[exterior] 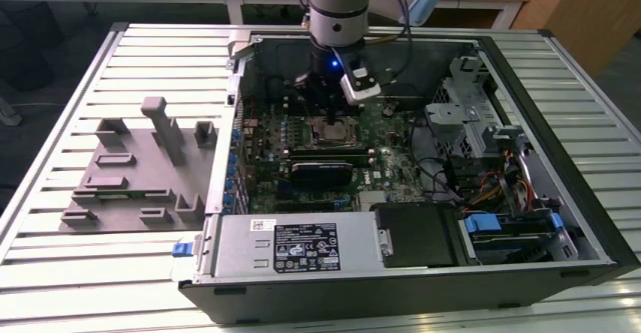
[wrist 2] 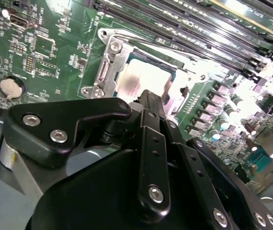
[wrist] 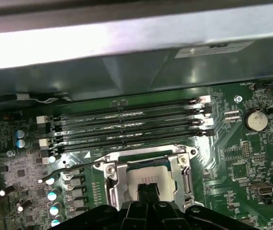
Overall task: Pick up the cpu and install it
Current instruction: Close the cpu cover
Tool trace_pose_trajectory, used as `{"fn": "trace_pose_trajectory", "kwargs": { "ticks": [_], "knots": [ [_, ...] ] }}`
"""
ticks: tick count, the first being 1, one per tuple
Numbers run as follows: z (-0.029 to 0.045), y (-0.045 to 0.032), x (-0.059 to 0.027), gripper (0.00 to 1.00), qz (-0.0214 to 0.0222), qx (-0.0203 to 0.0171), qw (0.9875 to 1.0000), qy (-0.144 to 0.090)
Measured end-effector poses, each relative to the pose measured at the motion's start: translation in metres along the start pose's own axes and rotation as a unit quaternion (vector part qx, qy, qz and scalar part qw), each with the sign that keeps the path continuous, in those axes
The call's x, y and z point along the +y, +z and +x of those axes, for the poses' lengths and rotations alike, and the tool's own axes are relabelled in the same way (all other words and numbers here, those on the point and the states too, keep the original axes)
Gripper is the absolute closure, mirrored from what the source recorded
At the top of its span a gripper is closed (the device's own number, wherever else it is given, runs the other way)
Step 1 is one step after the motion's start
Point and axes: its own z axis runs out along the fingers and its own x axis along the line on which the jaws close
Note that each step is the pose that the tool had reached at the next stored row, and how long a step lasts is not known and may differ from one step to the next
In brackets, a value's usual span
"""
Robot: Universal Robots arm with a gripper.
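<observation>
- Near the middle of the counter (exterior: 60, 273), inside the open computer case (exterior: 401, 303), the cpu (wrist: 142, 175) lies flat in the metal socket frame (wrist: 111, 186) on the motherboard (wrist: 232, 153).
- Its square top is pale silver-grey with a thin darker rim.
- The gripper (wrist: 149, 188) points down at its top, fingers pressed together.

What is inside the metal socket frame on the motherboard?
The cpu lies inside the socket frame, with its pale silver top showing. The gripper hangs over it and covers part of that top. Whatever is beneath the cpu is hidden.
</observation>
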Motion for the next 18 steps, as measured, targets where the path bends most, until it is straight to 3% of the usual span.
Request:
{"fn": "trace_pose_trajectory", "kwargs": {
  "ticks": [18],
  "knots": [
    [0.0171, 0.0033, -0.0028, 0.89, -0.0002, -0.0011, 1.0000, 0.000]
  ]
}}
